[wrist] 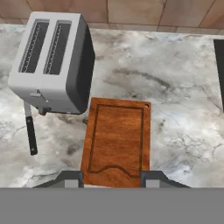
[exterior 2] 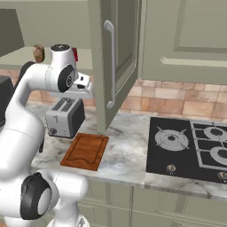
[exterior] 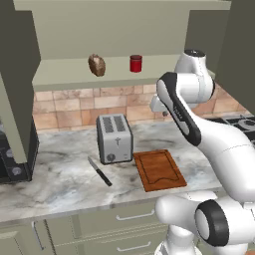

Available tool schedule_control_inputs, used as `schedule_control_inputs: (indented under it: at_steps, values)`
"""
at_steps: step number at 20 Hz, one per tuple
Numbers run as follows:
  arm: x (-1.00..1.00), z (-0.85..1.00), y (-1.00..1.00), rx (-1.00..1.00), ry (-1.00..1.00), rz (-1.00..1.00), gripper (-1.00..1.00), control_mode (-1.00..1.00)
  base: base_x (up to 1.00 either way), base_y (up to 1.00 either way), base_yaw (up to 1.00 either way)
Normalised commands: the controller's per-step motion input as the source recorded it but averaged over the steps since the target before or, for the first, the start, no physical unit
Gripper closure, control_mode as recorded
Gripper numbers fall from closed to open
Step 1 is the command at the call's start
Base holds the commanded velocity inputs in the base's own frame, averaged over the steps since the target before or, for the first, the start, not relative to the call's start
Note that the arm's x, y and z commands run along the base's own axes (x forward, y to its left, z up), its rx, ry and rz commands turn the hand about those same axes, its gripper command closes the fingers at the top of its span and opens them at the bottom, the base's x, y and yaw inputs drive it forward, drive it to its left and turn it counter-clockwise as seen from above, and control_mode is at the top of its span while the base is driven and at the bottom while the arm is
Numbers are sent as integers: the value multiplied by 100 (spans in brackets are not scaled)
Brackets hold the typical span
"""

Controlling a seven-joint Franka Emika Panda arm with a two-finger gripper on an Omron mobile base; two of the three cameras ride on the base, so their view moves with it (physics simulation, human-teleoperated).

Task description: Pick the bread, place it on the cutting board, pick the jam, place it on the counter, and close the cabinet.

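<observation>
The bread (exterior: 96, 65), a small brown loaf, stands on the shelf of the open cabinet (exterior: 99, 77). The red jam (exterior: 135, 63) jar is a little to its right on the same shelf. Down on the marbled counter (exterior: 60, 179) lies the reddish-brown cutting board (exterior: 159, 169), bare, just right of a toaster. My gripper (wrist: 112, 180) hangs above the board (wrist: 117, 140) and looks down on it. Its two fingertips (wrist: 72, 179) stand well apart with nothing between them, so it is open. Both the loaf and the jar sit higher than the hand and to its left.
A silver toaster (exterior: 114, 138) stands left of the board, with a black-handled knife (exterior: 99, 172) in front of it. The cabinet's right door (exterior 2: 113, 62) juts out over the counter near the arm. A black stovetop (exterior 2: 190, 146) lies right, a dark appliance (exterior: 15, 159) far left.
</observation>
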Motion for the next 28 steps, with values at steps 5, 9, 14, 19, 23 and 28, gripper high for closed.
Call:
schedule_control_inputs:
  at_steps: [5, 9, 14, 19, 23, 28]
  values:
    - [-7, 0, 0, 0, -4, 0, -100, -100, 0, 0, 0]
    - [-9, 2, 11, 0, -15, 0, -100, -100, 0, 0, 0]
    - [-4, 2, 26, -2, -17, 0, -100, -100, 0, 0, 0]
    - [-1, 9, 26, -1, -16, 0, -100, -100, 0, 0, 0]
    - [0, 19, 22, 0, -13, 0, -100, -100, 0, 0, 0]
    - [0, 19, 18, 0, -9, 0, -100, -100, 0, 0, 0]
